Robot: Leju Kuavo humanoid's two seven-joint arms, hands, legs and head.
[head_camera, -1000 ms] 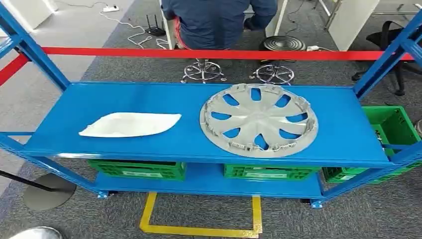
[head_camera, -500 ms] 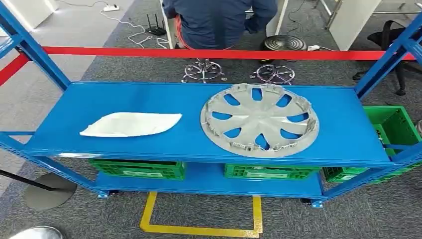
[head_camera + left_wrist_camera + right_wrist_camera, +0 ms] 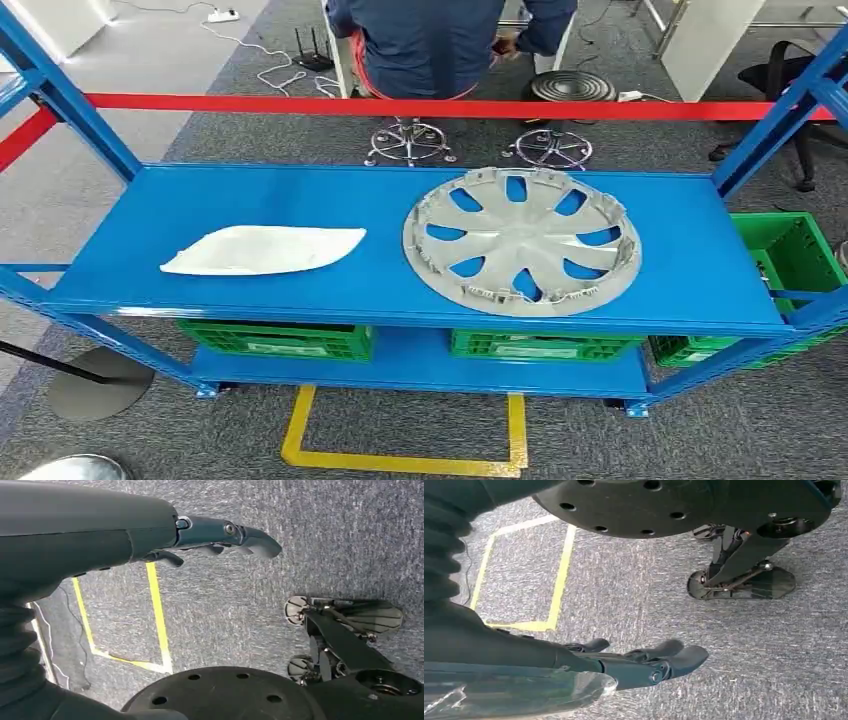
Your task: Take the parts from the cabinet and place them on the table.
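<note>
A silver hubcap (image 3: 521, 240) lies flat on the right half of the blue cabinet shelf (image 3: 150, 215). A white curved panel (image 3: 262, 249) lies on the shelf's left half. My left hand (image 3: 200, 537) hangs over the grey carpet with its fingers stretched out and nothing in it. My right hand (image 3: 644, 662) hangs the same way over the carpet, fingers extended and holding nothing. Both hands are far from the shelf.
Green crates (image 3: 275, 340) sit on the lower shelf, and another green crate (image 3: 785, 255) stands right of the cabinet. A red bar (image 3: 420, 107) crosses behind the shelf. A person in blue (image 3: 430, 40) sits beyond it. A yellow floor outline (image 3: 400, 462) marks the carpet in front.
The person behind the cabinet has shifted an arm a little. The parts on the shelf have not moved.
</note>
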